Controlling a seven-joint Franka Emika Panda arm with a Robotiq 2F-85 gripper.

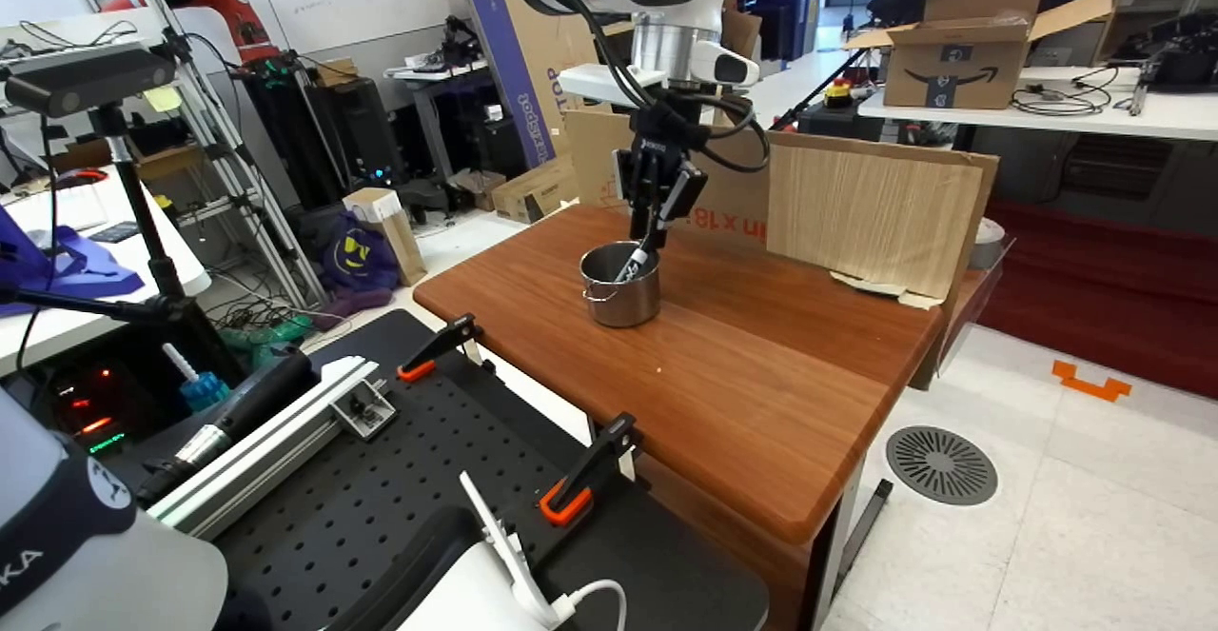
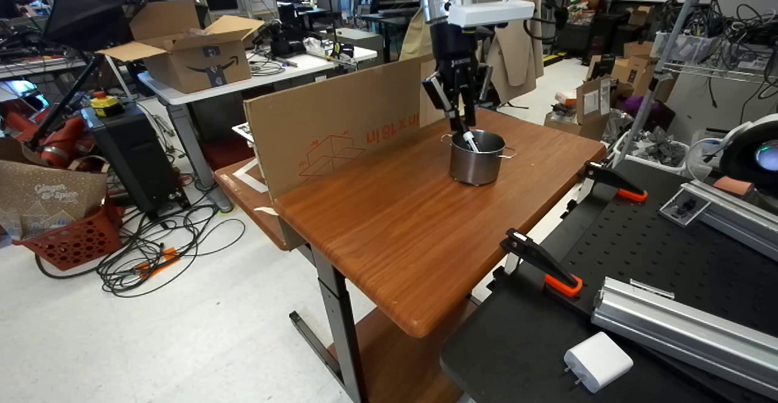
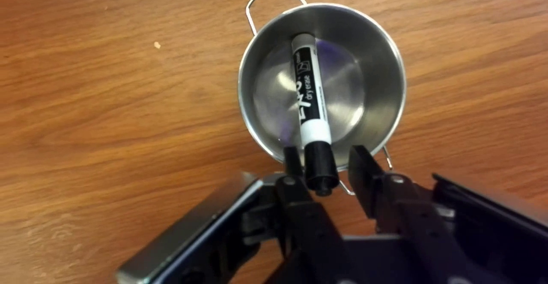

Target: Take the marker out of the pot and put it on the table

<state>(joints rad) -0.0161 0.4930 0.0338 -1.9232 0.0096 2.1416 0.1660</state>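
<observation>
The marker (image 3: 309,85) is in the pot (image 3: 383,76), at the upper middle of the frame in the wrist view. It leans: its grey end is down inside, and its black cap pokes up over the rim, lower in the frame. The label on its side says "dry erase".

The gripper (image 3: 325,150) is at the bottom of that frame. Its two fingers (image 3: 363,170) stand a little way apart, one on each side of the cap. There is a gap on the right of the cap. On the left the finger is blurry and very close, so I can't be sure if it touches.

The pot is round and shiny, with thin wire handles and purple smudges inside. In both exterior views it stands upright on the brown bench (image 1: 761,374), just under the gripper. In an exterior view, a black board (image 1: 409,479) full of little holes lies at the lower left of the frame, and two clamps (image 1: 595,464) sit along its edge, beside the bench. A sheet of cardboard (image 2: 346,117) stands up along the bench in an exterior view.
</observation>
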